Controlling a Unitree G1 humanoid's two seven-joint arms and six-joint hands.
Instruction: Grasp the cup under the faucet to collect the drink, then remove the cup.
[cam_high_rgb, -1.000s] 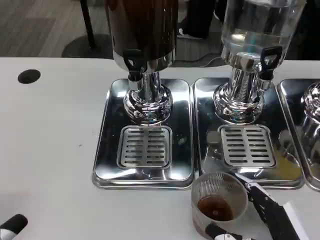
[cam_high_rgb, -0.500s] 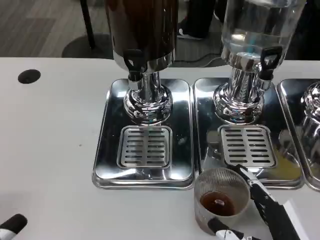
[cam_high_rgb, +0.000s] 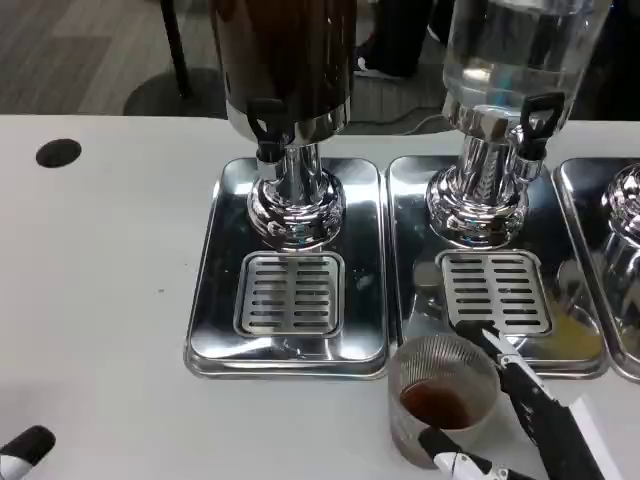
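Observation:
A clear ribbed cup (cam_high_rgb: 442, 397) with brown drink in its bottom stands at the table's front edge, just in front of the two trays. My right hand (cam_high_rgb: 520, 425) is open around it, one finger along its right rim and the thumb against its near side. The dark drink dispenser's black faucet (cam_high_rgb: 266, 125) hangs over the slotted grille (cam_high_rgb: 290, 294) of the left tray, with nothing under it. A fingertip of my left hand (cam_high_rgb: 24, 450) pokes in at the bottom left corner, away from the cup; its state is hidden.
A clear water dispenser (cam_high_rgb: 500, 90) stands on the middle steel tray (cam_high_rgb: 420, 300), a third tray (cam_high_rgb: 625, 290) at the right edge. The left tray (cam_high_rgb: 210, 330) is bare around its grille. A black hole (cam_high_rgb: 57, 152) marks the table's far left.
The cup between my right hand's open fingers has shifted slightly to the right and toward the trays. My left fingertip has stayed put.

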